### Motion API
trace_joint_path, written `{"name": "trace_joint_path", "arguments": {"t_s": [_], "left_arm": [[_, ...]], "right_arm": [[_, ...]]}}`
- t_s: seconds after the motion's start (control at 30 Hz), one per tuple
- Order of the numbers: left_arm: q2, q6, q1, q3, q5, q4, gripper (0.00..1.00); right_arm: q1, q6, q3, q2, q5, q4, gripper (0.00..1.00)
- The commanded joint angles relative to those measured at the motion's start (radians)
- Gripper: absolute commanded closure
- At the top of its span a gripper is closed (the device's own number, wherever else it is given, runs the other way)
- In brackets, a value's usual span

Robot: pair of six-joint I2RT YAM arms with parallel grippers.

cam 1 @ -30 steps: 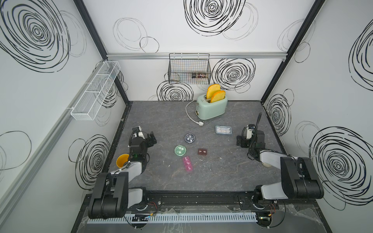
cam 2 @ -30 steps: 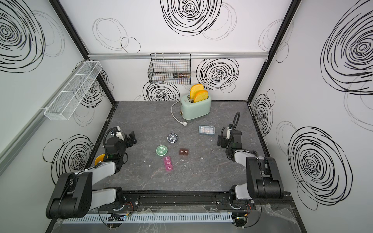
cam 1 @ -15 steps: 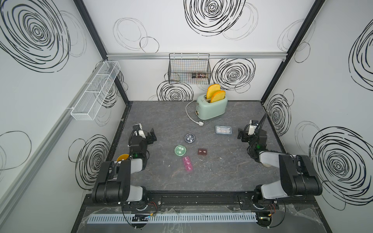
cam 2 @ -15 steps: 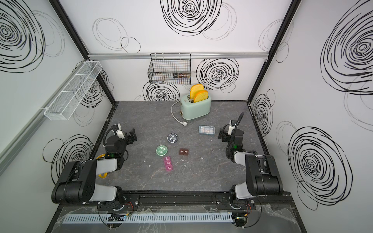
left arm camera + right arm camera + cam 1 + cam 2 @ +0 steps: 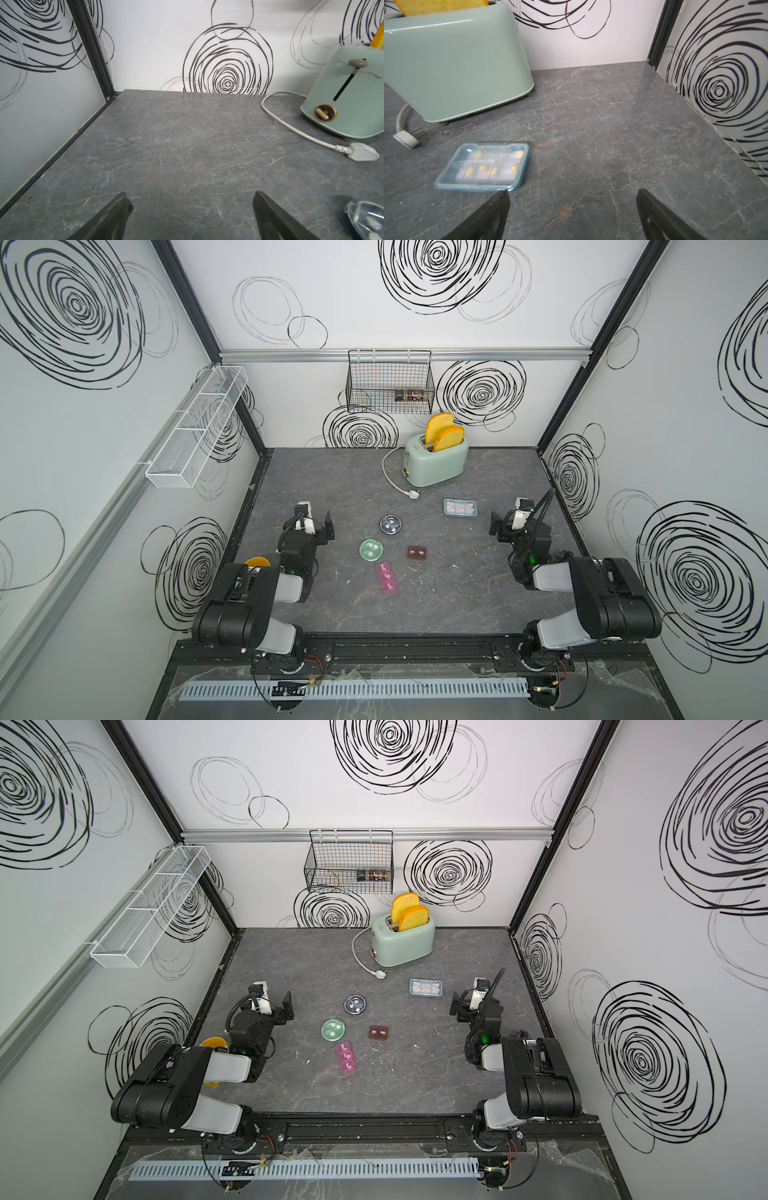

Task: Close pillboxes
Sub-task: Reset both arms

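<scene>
Five pillboxes lie on the grey table in both top views: round navy [image 5: 391,525] [image 5: 355,1005], round green [image 5: 371,550], pink strip [image 5: 386,578], brown two-cell [image 5: 417,552] and clear-blue rectangular [image 5: 459,507]. The clear-blue box [image 5: 483,168] lies flat with its lid down over yellow pills. My left gripper [image 5: 311,526] [image 5: 191,204] is open and empty, left of the navy box [image 5: 365,218]. My right gripper [image 5: 513,526] [image 5: 572,199] is open and empty, just right of the clear-blue box.
A mint-green toaster [image 5: 435,458] with toast stands at the back, its cord and plug [image 5: 411,494] trailing forward. A yellow mug [image 5: 257,562] is half hidden behind my left arm. A wire basket [image 5: 390,383] and a white rack [image 5: 195,427] hang on the walls.
The left gripper has edged inward toward the table centre; the right arm has barely moved. The left arm now covers more of the mug. Both grippers stay open; the pillboxes have not moved.
</scene>
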Motion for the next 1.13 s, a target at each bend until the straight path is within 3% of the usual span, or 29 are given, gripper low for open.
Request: {"name": "trace_joint_path", "arguments": {"t_s": [0.0, 1.1], "left_arm": [[0.007, 0.023, 0.000, -0.003, -0.024, 0.153, 0.04], [0.010, 0.031, -0.006, -0.012, -0.027, 0.176, 0.04]], "right_arm": [[-0.003, -0.008, 0.000, 0.003, -0.003, 0.068, 0.02], [0.005, -0.011, -0.006, -0.001, 0.011, 0.077, 0.02]]}}
